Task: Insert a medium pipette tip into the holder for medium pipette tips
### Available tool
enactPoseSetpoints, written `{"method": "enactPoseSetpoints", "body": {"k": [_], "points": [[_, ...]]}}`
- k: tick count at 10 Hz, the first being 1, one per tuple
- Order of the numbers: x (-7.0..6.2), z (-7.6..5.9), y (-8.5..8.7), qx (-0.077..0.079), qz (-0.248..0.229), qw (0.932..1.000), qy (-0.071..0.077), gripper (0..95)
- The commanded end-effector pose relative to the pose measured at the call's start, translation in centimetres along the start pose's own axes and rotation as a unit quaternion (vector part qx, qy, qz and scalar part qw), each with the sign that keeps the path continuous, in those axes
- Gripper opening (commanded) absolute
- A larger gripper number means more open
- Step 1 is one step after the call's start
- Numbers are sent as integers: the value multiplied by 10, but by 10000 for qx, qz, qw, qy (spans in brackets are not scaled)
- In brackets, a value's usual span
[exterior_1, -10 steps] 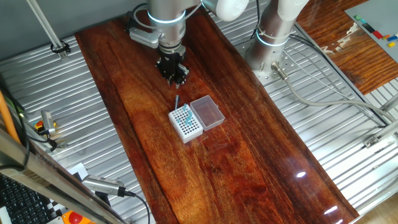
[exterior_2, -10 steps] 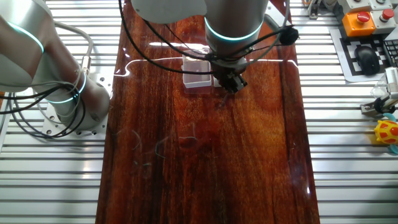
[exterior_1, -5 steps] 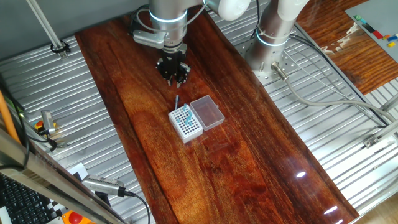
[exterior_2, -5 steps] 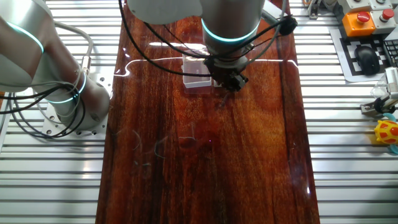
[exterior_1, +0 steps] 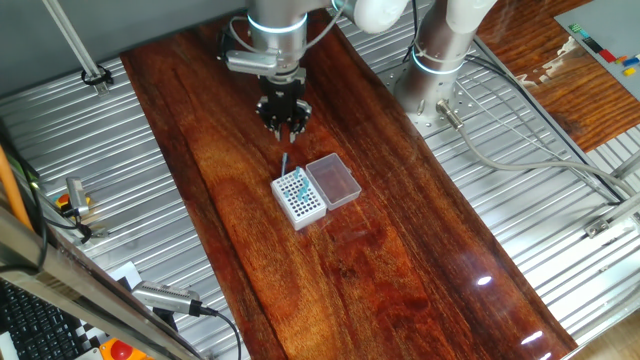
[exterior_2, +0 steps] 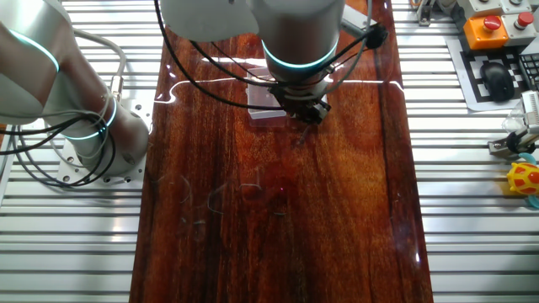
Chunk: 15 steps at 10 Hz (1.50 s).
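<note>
In the one fixed view, the gripper (exterior_1: 283, 127) is hanging in the upper middle of the frame, above the dark wooden table (exterior_1: 400, 260). Just below it in the picture, the pipette tip (exterior_1: 284, 162) is standing upright, a thin pale sliver with its long axis running nearly straight up and down the frame. Its lower end is sitting just beside the far edge of the white holder (exterior_1: 299, 198), whose pinkish lid (exterior_1: 333, 181) is folded open to the right.

So the tip is standing toward the lower side of the frame from the fingers, between them and the holder. I judge that the coming move is a short drop onto that sliver.

The fingers are too small and dark to say whether they are apart or together; nothing seems to be held.

Counted: one arm working, one loose tip, one holder, one lid.

In the other fixed view, the arm is hiding most of the holder (exterior_2: 263, 114), and the tip is not making itself clear.
</note>
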<state>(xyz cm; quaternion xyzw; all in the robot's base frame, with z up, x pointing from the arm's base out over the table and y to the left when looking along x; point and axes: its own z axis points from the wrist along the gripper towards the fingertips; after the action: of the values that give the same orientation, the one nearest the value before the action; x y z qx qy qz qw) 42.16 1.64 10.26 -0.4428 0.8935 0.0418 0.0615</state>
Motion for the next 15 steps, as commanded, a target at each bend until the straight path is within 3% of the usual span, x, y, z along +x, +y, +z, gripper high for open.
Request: {"method": "enactPoseSetpoints", "body": {"k": [1,15], "points": [[0,2,1,-3,62,10000,-29,190],[-14,17,5,23,276,9996,-31,190]]}}
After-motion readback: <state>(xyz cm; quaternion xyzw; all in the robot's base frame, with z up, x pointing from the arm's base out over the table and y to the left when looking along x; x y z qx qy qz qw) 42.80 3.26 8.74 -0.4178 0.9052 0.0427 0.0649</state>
